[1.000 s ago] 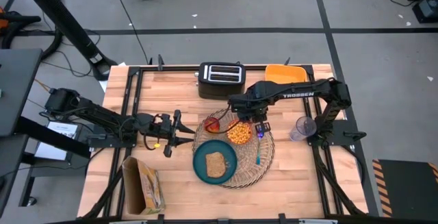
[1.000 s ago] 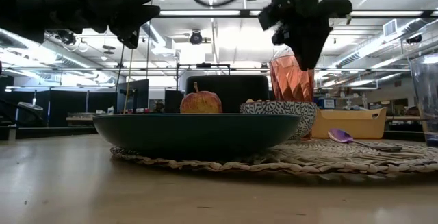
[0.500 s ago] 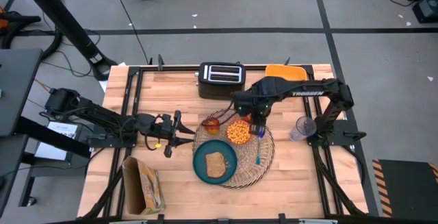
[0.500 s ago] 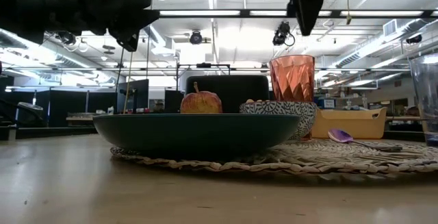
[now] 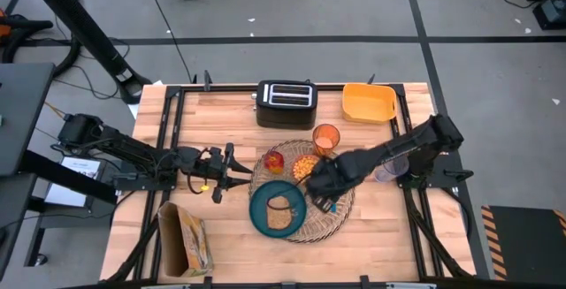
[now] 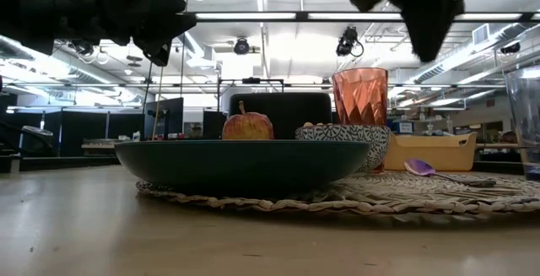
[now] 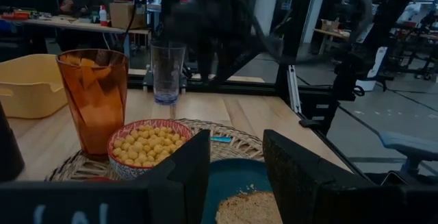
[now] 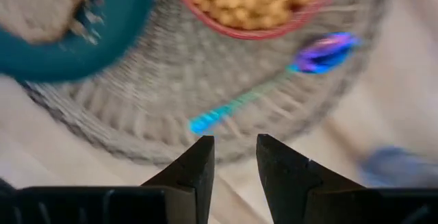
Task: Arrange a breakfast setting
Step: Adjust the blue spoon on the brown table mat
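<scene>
Spoon (image 8: 274,83), blue, light and thin, lies flat on the placemat (image 8: 157,107); pinch its handle, judging by the right gripper (image 8: 234,157) hovering slightly parted, empty.

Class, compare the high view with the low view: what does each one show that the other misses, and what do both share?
Only the high view shows the brown toast slice lying on the plate, the paper bag at the table's near left, and the cereal inside the small patterned cereal bowl.

Only the low view shows the room's ceiling lights and the bowl's black-and-white patterned side.

Both show the dark teal plate, round woven straw placemat, orange faceted tumbler, red fruit and black toaster.
</scene>
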Robot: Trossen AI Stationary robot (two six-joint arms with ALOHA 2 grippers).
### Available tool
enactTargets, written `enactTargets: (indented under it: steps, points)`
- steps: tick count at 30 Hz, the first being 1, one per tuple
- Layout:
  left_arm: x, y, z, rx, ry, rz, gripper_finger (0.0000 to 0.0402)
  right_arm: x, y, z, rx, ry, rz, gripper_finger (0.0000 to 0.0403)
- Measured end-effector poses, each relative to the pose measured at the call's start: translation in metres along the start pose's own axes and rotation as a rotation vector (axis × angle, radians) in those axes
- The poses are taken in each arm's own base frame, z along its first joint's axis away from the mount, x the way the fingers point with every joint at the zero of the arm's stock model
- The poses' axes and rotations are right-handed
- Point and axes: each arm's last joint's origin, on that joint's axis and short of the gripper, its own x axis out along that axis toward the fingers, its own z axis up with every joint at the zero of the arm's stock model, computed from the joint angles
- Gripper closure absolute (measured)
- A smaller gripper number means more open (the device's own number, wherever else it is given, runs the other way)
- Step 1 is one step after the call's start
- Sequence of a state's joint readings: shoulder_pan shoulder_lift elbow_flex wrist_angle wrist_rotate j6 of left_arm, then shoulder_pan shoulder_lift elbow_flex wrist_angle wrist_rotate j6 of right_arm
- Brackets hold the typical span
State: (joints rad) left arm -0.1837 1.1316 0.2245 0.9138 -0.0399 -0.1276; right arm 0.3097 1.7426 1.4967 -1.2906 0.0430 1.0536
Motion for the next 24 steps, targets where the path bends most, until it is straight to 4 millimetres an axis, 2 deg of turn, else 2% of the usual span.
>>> enactTargets:
  steps: [5,8,11,16,24]
  points:
    - [0.0,0.0,0.0,0.0,-0.002,0.0,0.0257,0.046,0.004,-0.004,0.245,-0.109,0.044,0.0285]
    - [0.0,0.0,0.0,0.0,-0.002,0.0,0.0257,0.075,-0.003,-0.009,0.319,-0.125,0.036,0.0272]
    - [0.0,0.0,0.0,0.0,-0.002,0.0,0.0257,0.096,-0.017,-0.016,0.384,-0.09,-0.026,0.0247]
    - [0.0,0.0,0.0,0.007,-0.002,0.0,0.0257,0.109,-0.029,-0.022,0.456,-0.104,-0.094,0.0224]
    - [0.0,0.0,0.0,0.007,-0.002,0.0,0.0257,0.117,-0.033,-0.017,0.494,-0.146,-0.074,0.0239]
